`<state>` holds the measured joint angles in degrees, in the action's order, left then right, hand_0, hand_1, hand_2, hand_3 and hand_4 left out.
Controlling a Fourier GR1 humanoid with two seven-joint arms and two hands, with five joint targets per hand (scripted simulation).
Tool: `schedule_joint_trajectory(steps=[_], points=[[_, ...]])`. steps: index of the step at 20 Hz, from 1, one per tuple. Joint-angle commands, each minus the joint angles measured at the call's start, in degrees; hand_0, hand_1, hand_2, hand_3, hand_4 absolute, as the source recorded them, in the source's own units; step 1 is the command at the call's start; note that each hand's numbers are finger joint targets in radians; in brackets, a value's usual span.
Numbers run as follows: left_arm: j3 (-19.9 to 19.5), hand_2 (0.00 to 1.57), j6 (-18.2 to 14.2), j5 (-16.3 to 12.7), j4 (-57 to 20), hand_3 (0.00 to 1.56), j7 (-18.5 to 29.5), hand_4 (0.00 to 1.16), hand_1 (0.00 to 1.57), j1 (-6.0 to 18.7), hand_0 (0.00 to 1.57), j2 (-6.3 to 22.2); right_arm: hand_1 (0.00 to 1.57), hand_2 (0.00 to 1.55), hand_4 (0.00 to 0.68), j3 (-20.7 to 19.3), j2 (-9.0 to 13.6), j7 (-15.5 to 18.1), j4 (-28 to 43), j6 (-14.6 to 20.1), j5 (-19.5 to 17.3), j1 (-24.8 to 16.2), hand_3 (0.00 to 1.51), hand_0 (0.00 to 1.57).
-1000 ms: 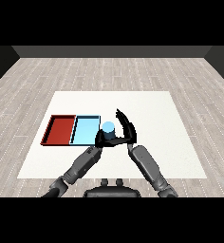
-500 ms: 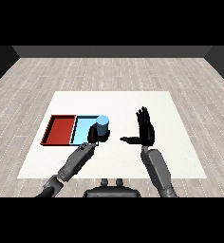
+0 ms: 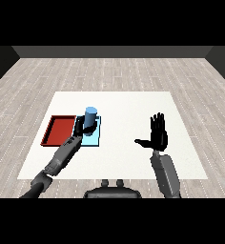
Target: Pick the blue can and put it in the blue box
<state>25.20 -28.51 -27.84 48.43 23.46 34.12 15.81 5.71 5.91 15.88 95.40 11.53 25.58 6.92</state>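
Near edge first: your right hand (image 3: 158, 136) sits lower right of centre, upright, fingers straight and spread, thumb out to the side, holding nothing. It's well apart from the trays and not involved in the carry.

Left forearm runs up from the lower left corner toward the middle left of the frame. Left hand (image 3: 81, 128) is curled round the lower part of the blue can (image 3: 90, 119), so it's clamped on the can. Can looks upright, top face showing.

Can is over the blue tray (image 3: 96, 137), toward the tray's far part. I can't tell whether its base is touching the tray floor or is just above it, since the hand covers the bottom. Red tray (image 3: 59, 129) lies just left of the blue one, touching or nearly so, nothing in it that I can see. Both sit on the white surface (image 3: 128, 107), left of centre.

Progress, my read: pick is done, carry is done or nearly done. Left to do: get the can seated on the tray floor if it isn't already, open the left hand, pull it clear without tipping the can. Watch the tray's left wall next to the red tray on release.
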Motion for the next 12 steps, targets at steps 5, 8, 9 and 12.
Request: schedule_joint_trajectory(steps=[5,8,9,12], points=[[2.4,1.53,-0.7,6.6,-17.2,1.44,-12.9,0.99,1.57,7.7,1.57,3.2,0.0,0.0,0.0,-3.0,0.3,1.9,-2.3,-3.4,2.6,-1.0,0.0,0.0],[4.0,1.35,-2.6,8.4,-24.7,1.18,-19.5,0.94,1.44,9.8,1.44,0.9,0.0,0.0,0.0,-3.4,0.4,2.2,-3.8,-3.3,2.2,-0.3,0.0,0.0],[3.7,0.83,-3.5,8.8,-28.3,0.84,-20.5,0.92,0.89,11.7,0.89,-1.2,0.0,0.0,0.0,-2.0,-0.7,2.8,-2.6,-3.3,1.9,-3.1,0.0,0.0],[5.4,0.85,-2.6,10.2,-35.0,0.44,-23.9,0.88,0.95,10.2,0.95,-4.3,0.0,0.0,0.0,-4.0,0.1,1.7,-6.8,-3.9,3.0,1.3,0.0,0.0]])
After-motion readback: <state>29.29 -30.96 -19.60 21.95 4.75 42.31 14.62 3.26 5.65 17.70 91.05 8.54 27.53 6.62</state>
